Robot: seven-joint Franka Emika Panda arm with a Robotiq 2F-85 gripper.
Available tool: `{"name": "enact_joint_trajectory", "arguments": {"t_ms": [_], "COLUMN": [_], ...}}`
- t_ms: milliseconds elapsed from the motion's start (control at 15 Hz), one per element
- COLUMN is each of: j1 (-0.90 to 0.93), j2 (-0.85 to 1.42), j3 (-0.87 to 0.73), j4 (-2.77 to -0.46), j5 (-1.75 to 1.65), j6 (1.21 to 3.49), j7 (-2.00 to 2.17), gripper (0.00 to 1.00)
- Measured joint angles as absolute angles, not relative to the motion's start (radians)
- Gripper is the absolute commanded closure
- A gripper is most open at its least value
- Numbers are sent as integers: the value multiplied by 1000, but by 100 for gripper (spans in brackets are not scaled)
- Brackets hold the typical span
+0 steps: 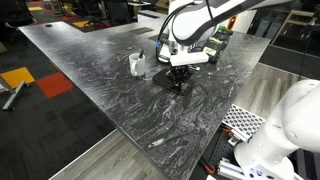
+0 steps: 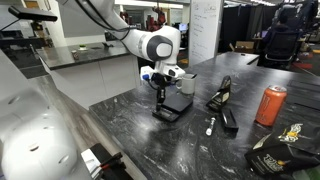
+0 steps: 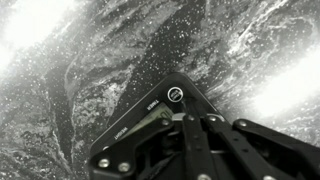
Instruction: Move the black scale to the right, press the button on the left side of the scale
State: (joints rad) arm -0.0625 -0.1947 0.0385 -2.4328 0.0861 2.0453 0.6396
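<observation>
The black scale (image 1: 170, 83) lies flat on the dark marble table, just beside the white cup (image 1: 137, 64); it also shows in an exterior view (image 2: 172, 107). My gripper (image 1: 180, 74) points straight down with its fingertips on or just above the scale's near end (image 2: 160, 97). In the wrist view the fingers (image 3: 186, 118) are drawn together over the scale's display strip (image 3: 140, 118). A round ringed button (image 3: 175, 94) sits just beyond the tips. Whether the tips touch the scale cannot be told.
An orange can (image 2: 270, 104) stands to one side, with a black angled object (image 2: 222, 96) and a small white stick (image 2: 210, 125) between it and the scale. A dark bag (image 2: 285, 150) lies near the corner. A black box with green markings (image 1: 215, 42) sits behind the arm.
</observation>
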Motion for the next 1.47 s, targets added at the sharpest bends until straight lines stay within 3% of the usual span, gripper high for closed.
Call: {"name": "enact_joint_trajectory", "arguments": {"t_ms": [800,1467], "j1": [-7,-2], "j2": [-152,-262], "j3": [94,88], "j4": [-2381,-2564], "j5": [-31,-5], "j6": [2003,2420], "j7": [750,526], "gripper": [100,100]}}
